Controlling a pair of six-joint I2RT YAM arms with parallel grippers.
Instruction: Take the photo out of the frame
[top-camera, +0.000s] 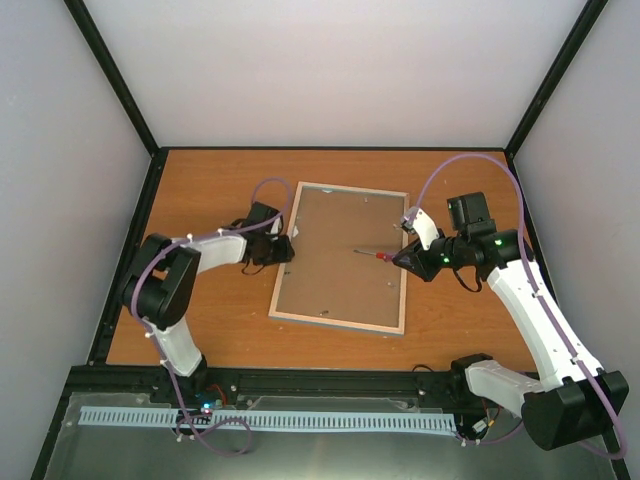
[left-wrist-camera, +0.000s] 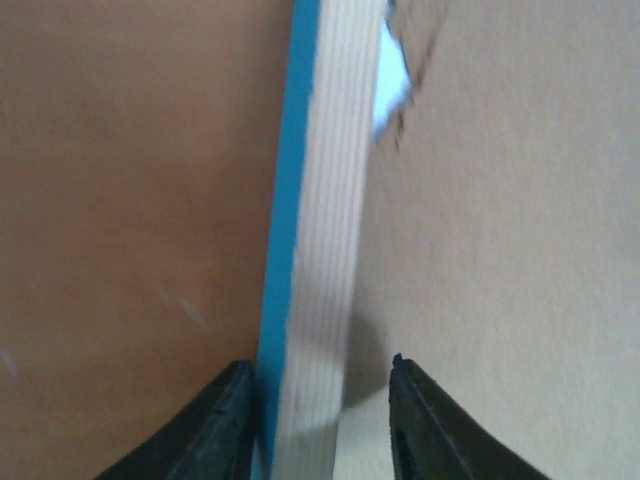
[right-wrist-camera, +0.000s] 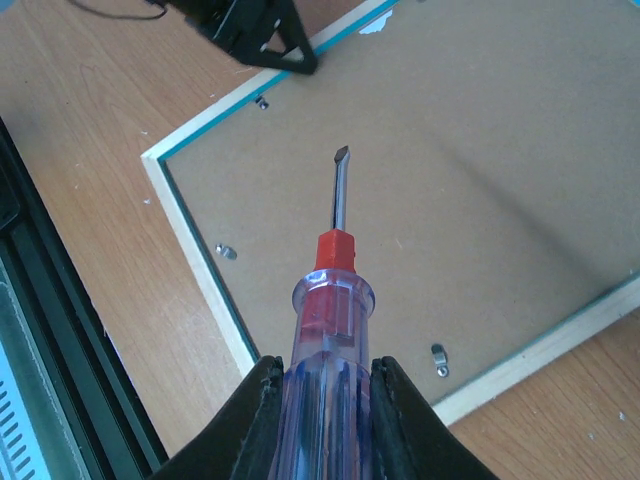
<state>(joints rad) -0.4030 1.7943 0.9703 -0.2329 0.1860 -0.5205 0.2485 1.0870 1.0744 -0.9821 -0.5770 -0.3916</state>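
- Screwdriver handle clenched between the right gripper fingers, its blade tip beyond them above the backing board, bare board all round.
- Left gripper released, fingers astride the frame rail's pale edge, a gap beside one finger.
- Frame lies back-up on the table.

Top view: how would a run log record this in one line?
left gripper: open, straddling rim of light-blue picture frame | right gripper: holds red-and-clear flat-blade screwdriver over brown backing board | photo: not visible
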